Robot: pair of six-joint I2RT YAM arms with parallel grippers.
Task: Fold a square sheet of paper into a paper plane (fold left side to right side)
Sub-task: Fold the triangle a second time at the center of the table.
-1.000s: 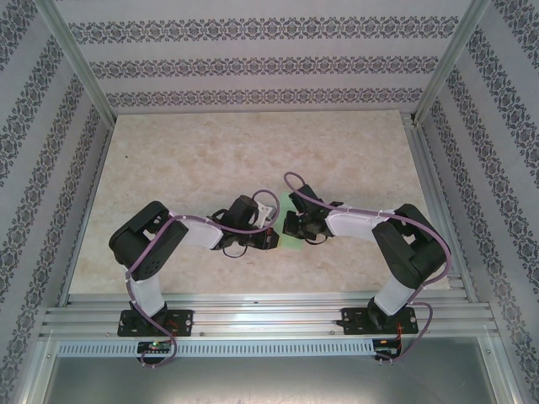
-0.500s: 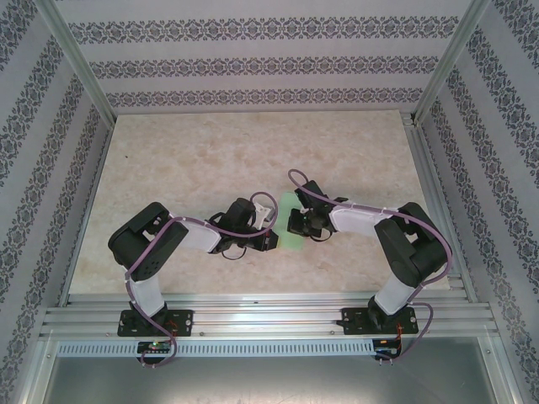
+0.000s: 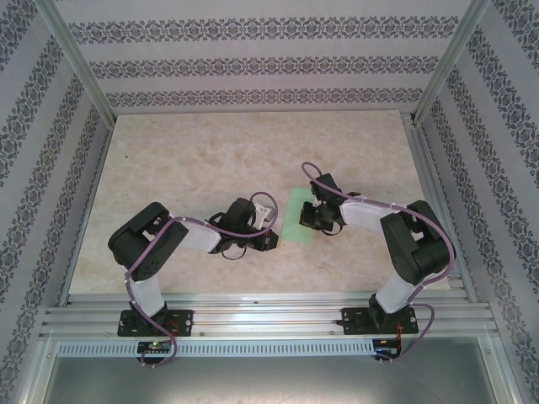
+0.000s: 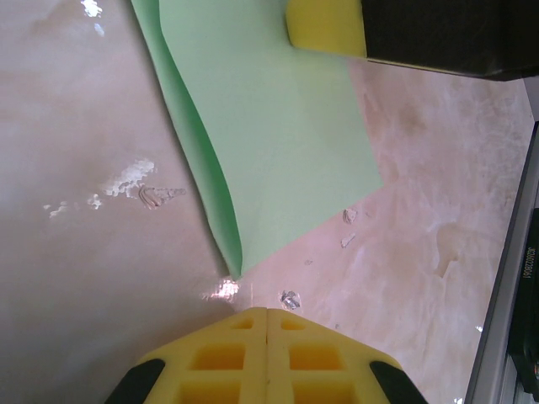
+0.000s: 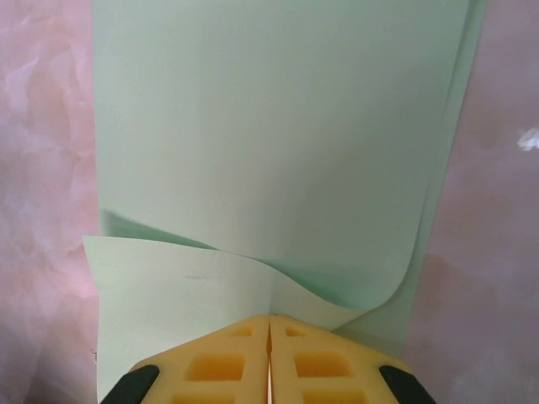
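The square sheet of paper (image 3: 294, 220) is light mint green and lies on the marble table between the two grippers. My right gripper (image 5: 269, 318) is shut on the sheet's near edge, and this pinched flap rises in a curve over the rest of the sheet (image 5: 269, 126). In the top view the right gripper (image 3: 308, 220) is at the sheet's right side. My left gripper (image 4: 267, 311) is shut with nothing in it, its tips just short of the sheet's curled corner (image 4: 234, 268). From above, the left gripper (image 3: 273, 241) sits at the sheet's lower left. The paper plane is out of view.
The marble table (image 3: 210, 151) stretches away behind the arms, closed in by patterned walls and an aluminium frame. The frame rail (image 4: 508, 320) runs close on the right of the left gripper. The right gripper's yellow finger (image 4: 327, 27) rests on the sheet's far edge.
My right gripper has moved right and back with the sheet's edge in it, so more green paper shows from above. The left arm has barely moved.
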